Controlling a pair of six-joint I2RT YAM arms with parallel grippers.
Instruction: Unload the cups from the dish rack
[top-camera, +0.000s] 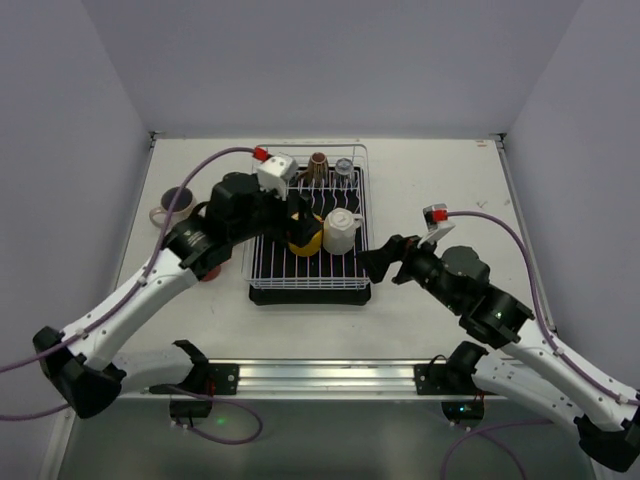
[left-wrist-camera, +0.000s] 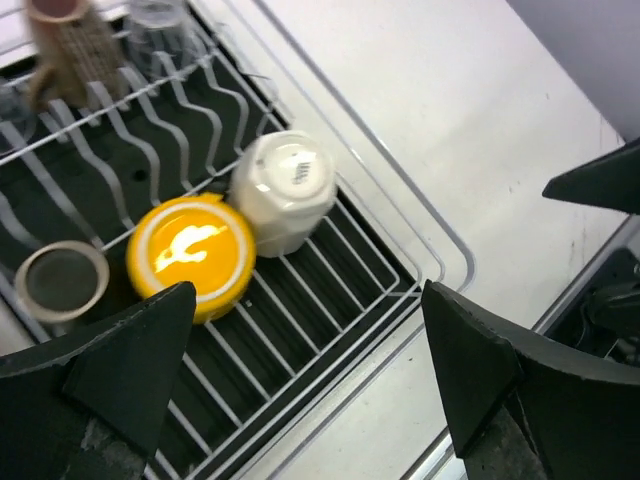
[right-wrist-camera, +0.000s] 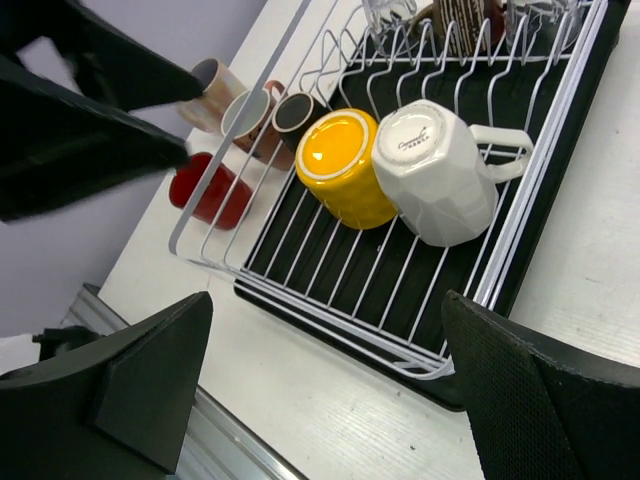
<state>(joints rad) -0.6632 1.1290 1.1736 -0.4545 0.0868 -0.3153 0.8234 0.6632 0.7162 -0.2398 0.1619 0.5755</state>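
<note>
The left side of the dish rack (top-camera: 335, 272) is hidden by the left arm in the top view, and the far glasses (right-wrist-camera: 390, 15) are cut off in the wrist views. A yellow cup (left-wrist-camera: 190, 255) and a white cup (left-wrist-camera: 283, 190) are seen side by side in the rack, bottoms up. The left end effector (left-wrist-camera: 308, 330) and the right end effector (right-wrist-camera: 328, 320) are spread wide, with nothing held.

Table (top-camera: 440, 180) with dish rack (top-camera: 310, 293), cups (top-camera: 172, 203)

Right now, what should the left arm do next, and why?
Probably shift slightly and lower the left gripper around the yellow cup. Its jaws stand open and empty over the dish rack, and that cup sits base up close below, beside the white cup.
</note>
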